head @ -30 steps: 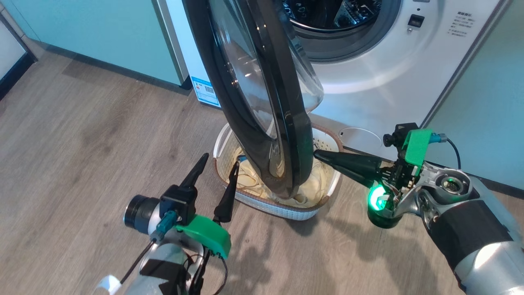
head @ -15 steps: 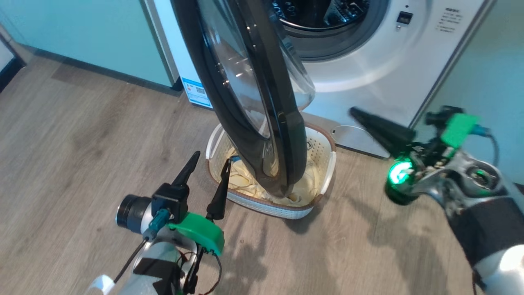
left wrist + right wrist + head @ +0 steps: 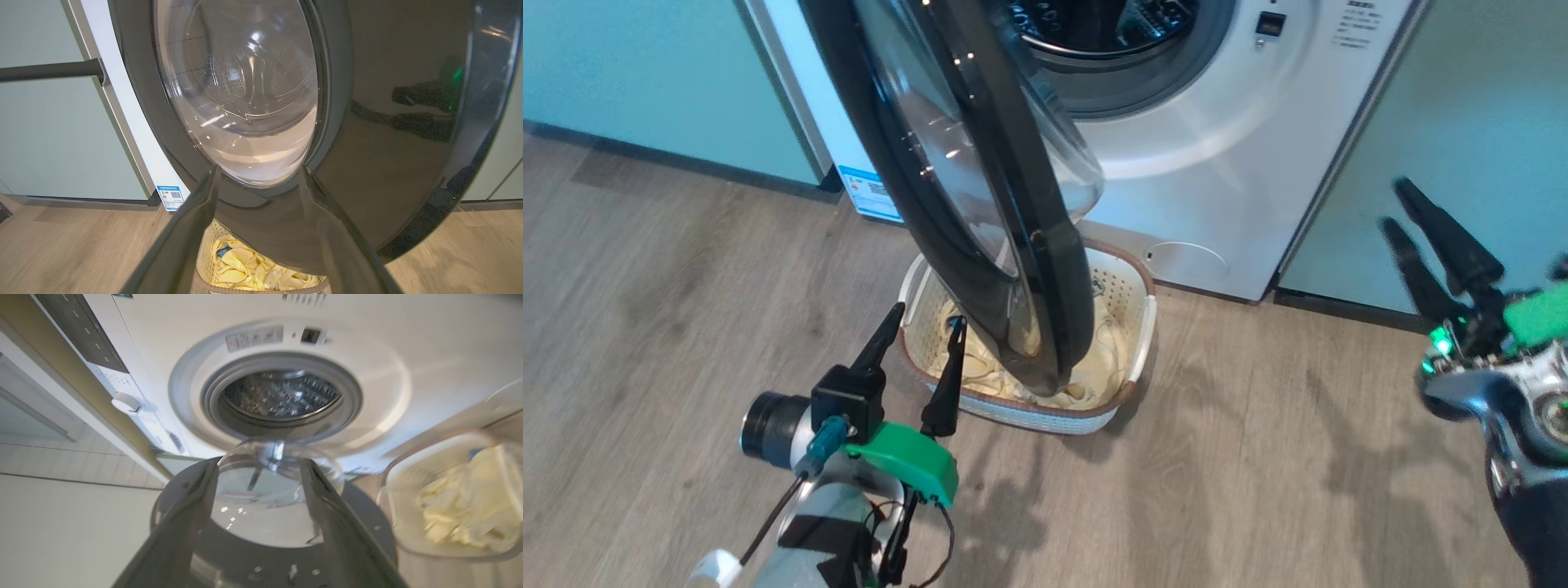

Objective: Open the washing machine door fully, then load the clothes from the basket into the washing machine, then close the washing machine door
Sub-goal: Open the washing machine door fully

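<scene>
The washing machine (image 3: 1217, 155) stands with its steel drum (image 3: 1094, 33) exposed. The glossy black washing machine door (image 3: 1062, 294) is swung out, edge-on to me, hanging over the basket (image 3: 1045, 416). The pale yellow clothes (image 3: 1107, 359) lie in the basket. My left gripper (image 3: 925, 320) is open at the basket's left rim, just before the door's outer face (image 3: 408, 122). My right gripper (image 3: 1395, 206) is open and empty, far to the right and clear of the door. In the right wrist view the drum (image 3: 282, 400), the door's glass bowl (image 3: 269, 498) and the basket (image 3: 392, 482) show.
Pale teal cabinets stand left (image 3: 645, 82) and right (image 3: 1470, 114) of the machine. A blue label (image 3: 872, 192) and a round panel (image 3: 1186, 257) sit low on its front. Wooden floor (image 3: 1258, 474) spreads around the basket.
My right gripper, shut with its tip at the door's edge, has drawn away to the right and opened. The camera has turned right, shifting the picture left. The left arm has stayed put.
</scene>
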{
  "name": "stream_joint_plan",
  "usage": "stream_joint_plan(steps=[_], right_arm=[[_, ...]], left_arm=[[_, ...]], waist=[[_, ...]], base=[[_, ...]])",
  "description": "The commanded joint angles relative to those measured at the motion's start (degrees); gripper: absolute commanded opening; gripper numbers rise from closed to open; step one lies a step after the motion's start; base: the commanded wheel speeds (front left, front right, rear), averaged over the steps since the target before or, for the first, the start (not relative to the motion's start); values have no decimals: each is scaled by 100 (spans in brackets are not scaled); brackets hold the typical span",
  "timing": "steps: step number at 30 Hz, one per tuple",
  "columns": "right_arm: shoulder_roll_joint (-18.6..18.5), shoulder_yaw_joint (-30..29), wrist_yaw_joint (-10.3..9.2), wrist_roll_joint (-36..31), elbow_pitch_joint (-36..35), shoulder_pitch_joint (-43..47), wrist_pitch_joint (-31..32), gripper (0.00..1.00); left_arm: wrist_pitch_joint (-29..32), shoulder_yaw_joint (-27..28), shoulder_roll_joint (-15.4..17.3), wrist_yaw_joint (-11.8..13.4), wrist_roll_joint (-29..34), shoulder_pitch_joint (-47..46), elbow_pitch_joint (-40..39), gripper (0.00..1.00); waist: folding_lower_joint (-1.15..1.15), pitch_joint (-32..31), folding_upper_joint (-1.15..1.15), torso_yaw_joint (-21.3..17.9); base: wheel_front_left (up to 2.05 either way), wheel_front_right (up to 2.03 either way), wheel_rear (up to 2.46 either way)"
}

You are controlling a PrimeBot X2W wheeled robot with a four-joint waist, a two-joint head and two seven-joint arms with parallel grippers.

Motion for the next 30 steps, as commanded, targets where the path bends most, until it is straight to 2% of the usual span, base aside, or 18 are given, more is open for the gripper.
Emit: stream_joint_plan(steps=[1,9,13,16,20,23,27,30], right_arm=[[-119,39,-15,-307,-272,-31,-251,100],[-401,277,-15,-2517,-537,538,-2087,100],[-529,344,-15,-4016,-409,911,-2822,100],[-370,22,-15,-5301,-394,1272,-3003,100],[260,-800,-15,-6882,-943,1877,-3034,100],[624,-1143,-15,-7783,-1405,2382,-3036,100],[832,-1338,-15,-8458,-1697,2961,-3037,100],[876,-1363,-15,-8592,-1839,3137,-3037,100]], left_arm=[[-36,202,117,23,13,-132,-167,100],[-36,288,181,53,1,-87,-163,100],[-36,331,208,73,-13,-17,-155,100],[-36,364,234,91,-21,39,-152,100],[-36,422,273,122,-39,118,-160,100],[-36,455,297,143,-52,174,-162,100],[-36,486,323,164,-71,249,-137,100],[-36,503,336,176,-85,282,-129,100]], waist=[[0,1,0,-52],[0,-69,0,-239],[0,-157,0,-306],[0,-218,0,-356],[0,-277,0,-439],[0,-329,0,-493],[0,-414,0,-557],[0,-447,0,-589]], base=[[0,0,0],[0,0,0],[0,0,0],[0,0,0],[0,0,0],[0,0,0],[0,0,0],[0,0,0]])
